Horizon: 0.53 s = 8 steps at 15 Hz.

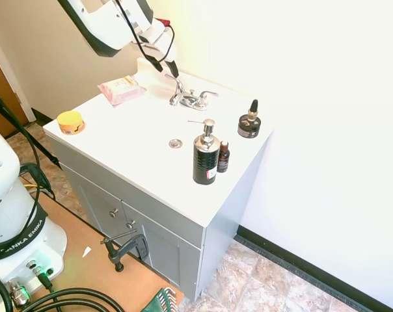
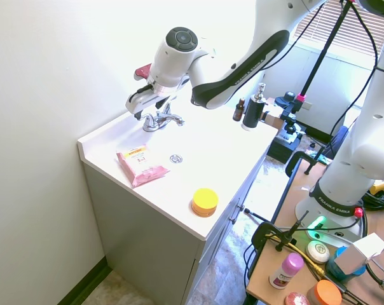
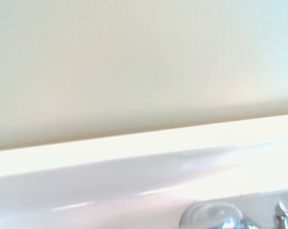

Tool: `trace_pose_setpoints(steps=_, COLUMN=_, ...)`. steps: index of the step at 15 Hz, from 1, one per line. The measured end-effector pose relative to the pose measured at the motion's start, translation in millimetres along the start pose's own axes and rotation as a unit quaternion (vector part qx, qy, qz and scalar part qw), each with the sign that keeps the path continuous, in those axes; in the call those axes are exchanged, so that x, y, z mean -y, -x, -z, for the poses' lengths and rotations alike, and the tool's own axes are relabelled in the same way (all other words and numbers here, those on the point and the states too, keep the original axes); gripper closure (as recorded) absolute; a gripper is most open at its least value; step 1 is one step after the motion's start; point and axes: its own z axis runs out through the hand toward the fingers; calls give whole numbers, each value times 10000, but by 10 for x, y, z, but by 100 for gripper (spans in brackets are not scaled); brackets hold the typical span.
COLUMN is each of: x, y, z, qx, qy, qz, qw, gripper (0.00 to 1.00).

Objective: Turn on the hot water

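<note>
The small chrome faucet [image 1: 191, 99] [image 2: 161, 119] stands at the back of the white vanity top [image 1: 151, 123], close to the wall. Its left-of-spout lever, the hot water tap [image 1: 179, 85], slants upward. My gripper [image 1: 173, 69] [image 2: 141, 101] hangs just above and behind that lever, almost touching its tip. Whether it touches cannot be made out. The right lever [image 1: 209, 95] lies flat. The wrist view shows the wall, the backsplash and blurred chrome faucet parts [image 3: 220, 219] at the edge.
A pink wipes pack [image 1: 121, 90] and a yellow jar [image 1: 71, 121] lie left of the faucet. A black pump bottle [image 1: 205, 155], a small brown bottle [image 1: 223, 157] and a dark dropper jar [image 1: 249, 123] stand right. The drain [image 1: 176, 143] sits mid-counter.
</note>
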Motion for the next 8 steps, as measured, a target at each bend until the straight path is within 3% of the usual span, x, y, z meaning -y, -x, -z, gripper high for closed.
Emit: trace_pose_setpoints(steps=8, x=88, y=-211, z=-313, qx=-226, qy=193, qz=-21, qw=9996, gripper=0)
